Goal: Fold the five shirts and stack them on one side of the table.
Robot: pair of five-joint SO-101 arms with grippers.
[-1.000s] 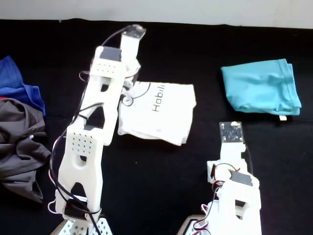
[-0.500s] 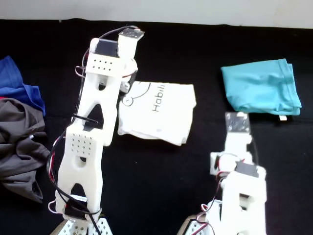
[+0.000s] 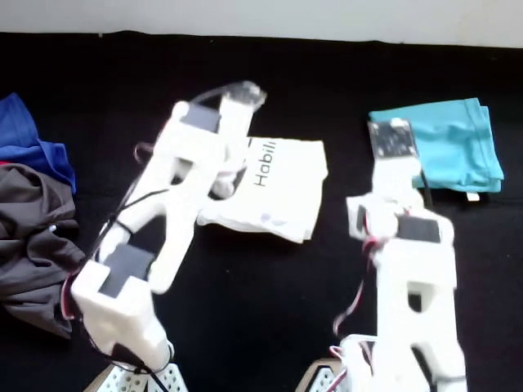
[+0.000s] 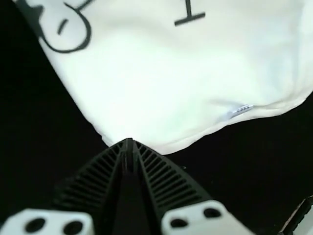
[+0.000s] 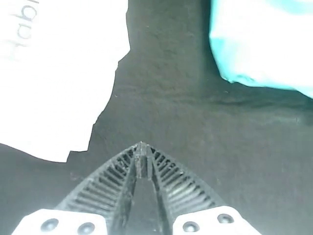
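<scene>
At the far left of my overhead view a blue shirt (image 3: 24, 135) lies crumpled, with a dark grey shirt (image 3: 33, 237) heaped against it on the side nearer the arms. Next comes the left gripper (image 4: 128, 145). I see its jaws pressed together, tips right at the hem of the folded white shirt (image 3: 282, 188), and I cannot tell whether any cloth is caught between them. The white shirt lies mid-table. The right gripper (image 5: 142, 148) is closed too, holding nothing, over bare black table (image 5: 195, 122) in the gap between the white shirt and the folded teal shirt (image 3: 437, 147) at the right.
</scene>
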